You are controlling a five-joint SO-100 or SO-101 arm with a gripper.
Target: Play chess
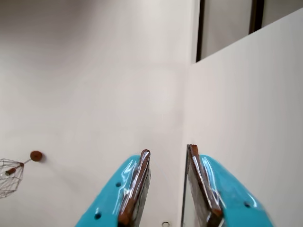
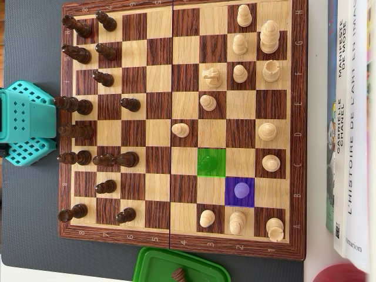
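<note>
In the overhead view a wooden chessboard (image 2: 158,64) lies on a dark mat. Dark pieces (image 2: 76,107) stand along its left side and light pieces (image 2: 239,73) on its right half. One square is tinted green (image 2: 210,163) with a piece on it, and the square diagonally below right is tinted purple (image 2: 241,190) with a piece on it. The teal arm (image 2: 23,123) sits off the board's left edge. In the wrist view my gripper (image 1: 168,149) points at pale walls, away from the board. Its teal fingers (image 1: 137,182) with brown pads stand apart and hold nothing.
A green tray (image 2: 194,265) lies below the board's bottom edge with a dark piece (image 2: 178,274) on it. Books (image 2: 352,117) lie along the board's right side, and a red object (image 2: 343,273) sits at the bottom right. A wire lamp (image 1: 9,175) shows in the wrist view.
</note>
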